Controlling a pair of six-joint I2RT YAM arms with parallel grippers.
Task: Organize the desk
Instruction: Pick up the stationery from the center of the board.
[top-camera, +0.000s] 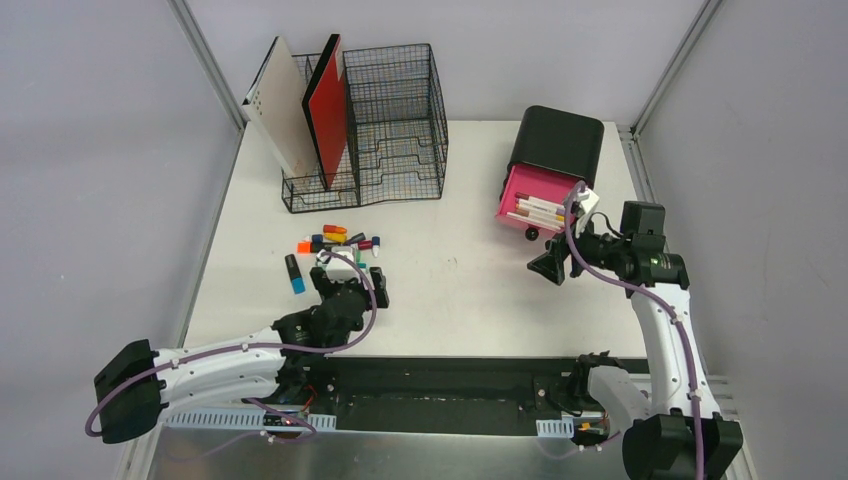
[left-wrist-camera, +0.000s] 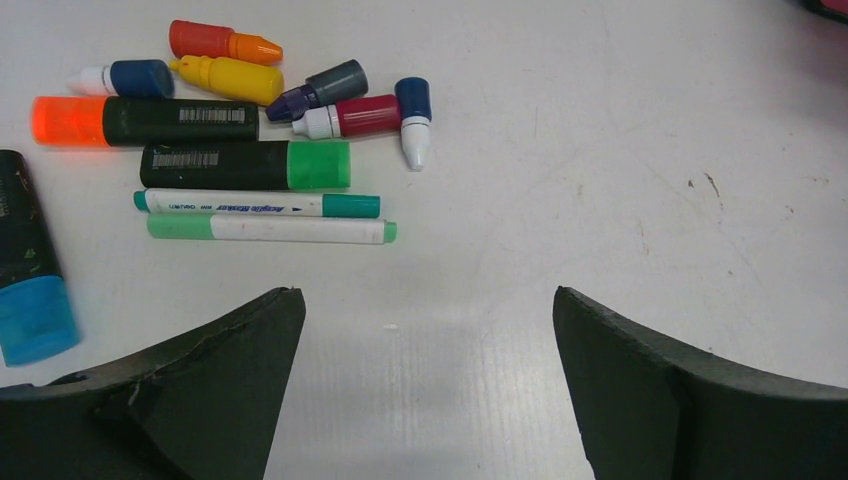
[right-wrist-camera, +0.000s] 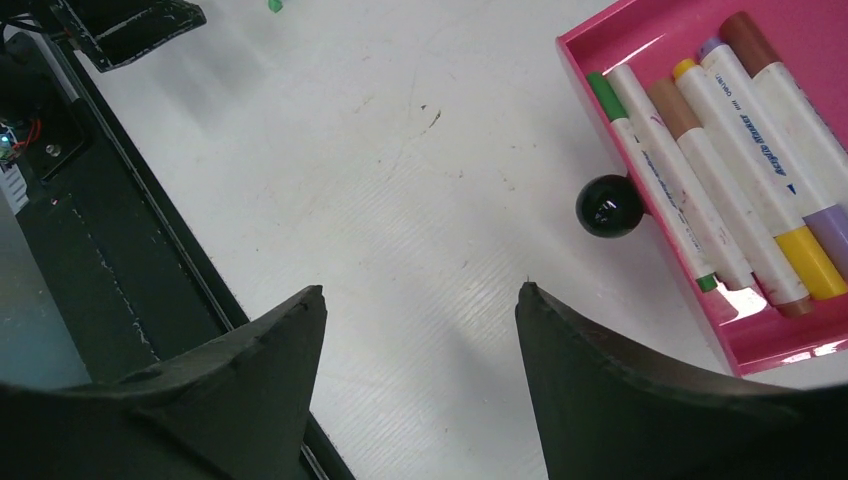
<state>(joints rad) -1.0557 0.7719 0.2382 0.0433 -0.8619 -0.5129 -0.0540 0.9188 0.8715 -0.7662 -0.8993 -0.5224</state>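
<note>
Large white flat surface fills frame centre, alu-framed edges L and R, black strip along bottom. Centre-left: left jaws wide apart, empty, just below heap of coloured markers. Open white stretch mid-frame. Right: right jaws apart, empty, beside open pink plastic drawer, near R edge.
</note>
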